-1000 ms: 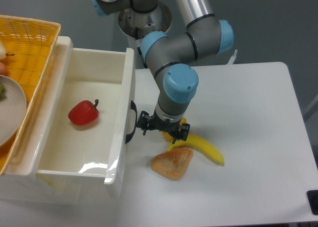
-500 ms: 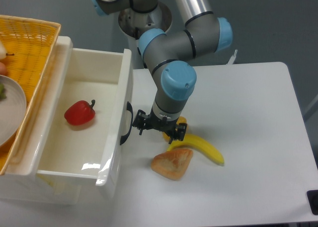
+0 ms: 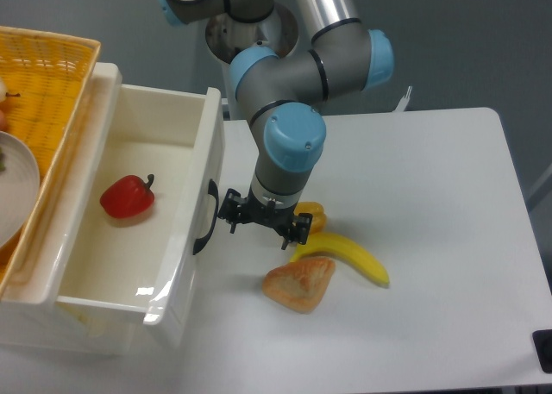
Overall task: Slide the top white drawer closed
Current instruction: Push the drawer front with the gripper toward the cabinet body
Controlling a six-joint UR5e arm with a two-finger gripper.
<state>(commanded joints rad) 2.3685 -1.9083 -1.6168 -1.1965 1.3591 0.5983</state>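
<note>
The top white drawer (image 3: pixel 129 230) sits at the left of the tabletop (image 3: pixel 431 239), pulled well out of its housing, its front wall with the curved black handle (image 3: pixel 205 217) facing 3 o'clock. Over the last second that front has shifted toward 9 o'clock, and the red pepper (image 3: pixel 127 197) lying inside has travelled with it, so the drawer is sliding in; judged from how much of the interior still shows, the closing is under way but far from finished

The tool (image 3: pixel 263 223) hangs just at 3 o'clock of the handle, and it has followed the drawer front leftward. Its left end lies at or very near the handle; whether it actually touches cannot be told. Its fingers look spread, clamped on nothing, though the view from above leaves that uncertain

At 9 o'clock of the drawer, a yellow wicker basket (image 3: pixel 52 75) overlaps the housing's upper edge, with a plate (image 3: pixel 13 196) inside. At 4 o'clock of the tool lie a banana (image 3: pixel 349 258) and a slice of bread (image 3: pixel 302 282), both close beneath the wrist but off the line of the push. The way toward 9 o'clock appears unobstructed, and the tabletop from 3 o'clock outward leaves room for the arm to pull away
</note>
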